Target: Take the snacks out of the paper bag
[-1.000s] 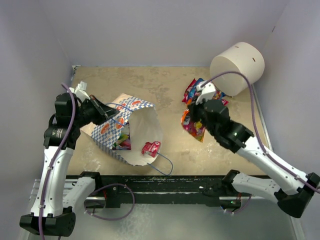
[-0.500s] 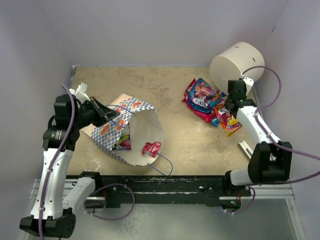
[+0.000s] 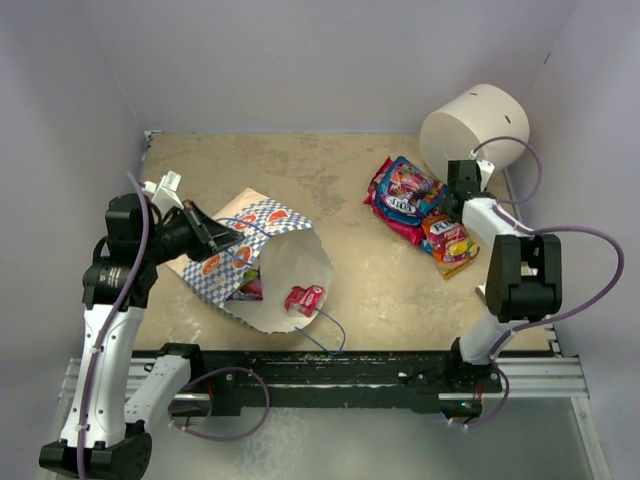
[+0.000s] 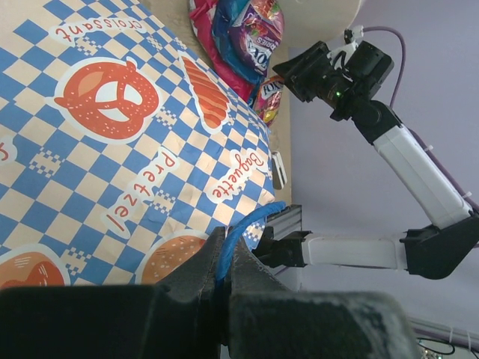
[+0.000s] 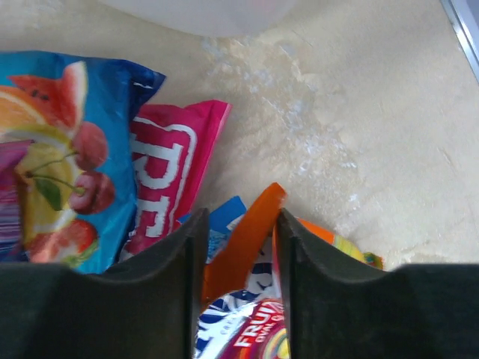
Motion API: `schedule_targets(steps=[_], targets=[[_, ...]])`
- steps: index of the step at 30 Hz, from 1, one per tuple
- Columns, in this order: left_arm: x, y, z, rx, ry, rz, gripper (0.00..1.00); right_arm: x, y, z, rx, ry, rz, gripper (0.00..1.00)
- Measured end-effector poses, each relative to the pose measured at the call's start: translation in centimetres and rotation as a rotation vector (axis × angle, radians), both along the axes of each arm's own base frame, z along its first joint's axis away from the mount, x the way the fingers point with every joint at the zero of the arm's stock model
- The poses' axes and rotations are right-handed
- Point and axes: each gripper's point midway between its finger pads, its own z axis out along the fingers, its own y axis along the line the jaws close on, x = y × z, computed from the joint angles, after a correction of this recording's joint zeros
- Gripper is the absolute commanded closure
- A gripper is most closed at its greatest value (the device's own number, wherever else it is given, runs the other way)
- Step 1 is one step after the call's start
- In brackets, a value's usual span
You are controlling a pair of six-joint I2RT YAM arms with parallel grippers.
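The paper bag [image 3: 255, 235] lies on its side on the table [image 3: 330, 170], long axis running far-left to near-right, mouth facing near-right. Your left jaws pinch its blue cord handle [image 4: 247, 224]. Well right of the bag, your right jaws stand spread astride the orange packet [image 3: 447, 240] among the snacks [image 3: 405, 195], elbow drawn closer than half a second ago.

Inside the paper bag [image 3: 225, 262] we see only a red packet and a pink and green sliver of snacks [image 3: 247, 288]; its checkered wall hides the rest. From the left wrist the bag runs off the top and left edges, and the blue cord handle [image 4: 241, 228] vanishes between the blurred jaws of the left gripper [image 4: 223, 258]. The right gripper [image 5: 239, 218] hides the far part of the orange packet [image 5: 251, 228]; we cannot tell whether its jaws press it.
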Motion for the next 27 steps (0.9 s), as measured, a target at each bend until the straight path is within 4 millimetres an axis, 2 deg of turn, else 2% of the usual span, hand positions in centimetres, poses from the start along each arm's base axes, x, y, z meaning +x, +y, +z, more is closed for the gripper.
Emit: schedule_targets(steps=[3, 6, 10, 13, 16, 19, 20, 22, 23, 26, 27], targets=[[-0.3, -0.1, 0.1, -0.001, -0.002, -0.009, 1.00, 0.5, 0.3, 0.7, 0.003, -0.024, 0.041, 0.36], [-0.4, -0.1, 0.2, -0.003, -0.007, -0.013, 1.00, 0.7, 0.6, 2.8, -0.005, -0.067, 0.085, 0.31], [-0.5, -0.2, 0.3, -0.006, -0.011, -0.016, 1.00, 0.6, 1.4, 8.3, -0.002, -0.191, 0.160, 0.31], [-0.5, -0.2, 0.3, -0.007, -0.014, -0.018, 1.00, 0.1, 3.3, 11.8, 0.031, -0.279, 0.254, 0.31], [-0.4, -0.2, 0.2, -0.009, -0.015, -0.021, 1.00, -1.4, 7.9, 14.2, 0.085, -0.354, 0.428, 0.31], [-0.3, -0.3, -0.1, -0.009, -0.003, -0.023, 1.00, -5.0, 15.4, 14.7, 0.165, -0.389, 0.700, 0.32], [-0.2, -0.3, -0.2, -0.009, 0.000, -0.023, 1.00, -7.0, 18.7, 14.7, 0.203, -0.404, 0.831, 0.33], [-0.2, -0.3, -0.3, -0.009, 0.002, -0.023, 1.00, -10.7, 23.2, 14.8, 0.265, -0.425, 1.041, 0.34], [-0.2, -0.3, -0.2, -0.009, 0.002, -0.023, 1.00, -12.1, 24.6, 14.8, 0.284, -0.440, 1.118, 0.34], [-0.2, -0.3, -0.2, -0.009, 0.002, -0.023, 1.00, -18.6, 29.0, 14.2, 0.311, -0.498, 1.465, 0.33], [-0.2, -0.3, -0.2, -0.009, 0.001, -0.023, 1.00, -20.3, 29.9, 13.9, 0.310, -0.506, 1.558, 0.32]])
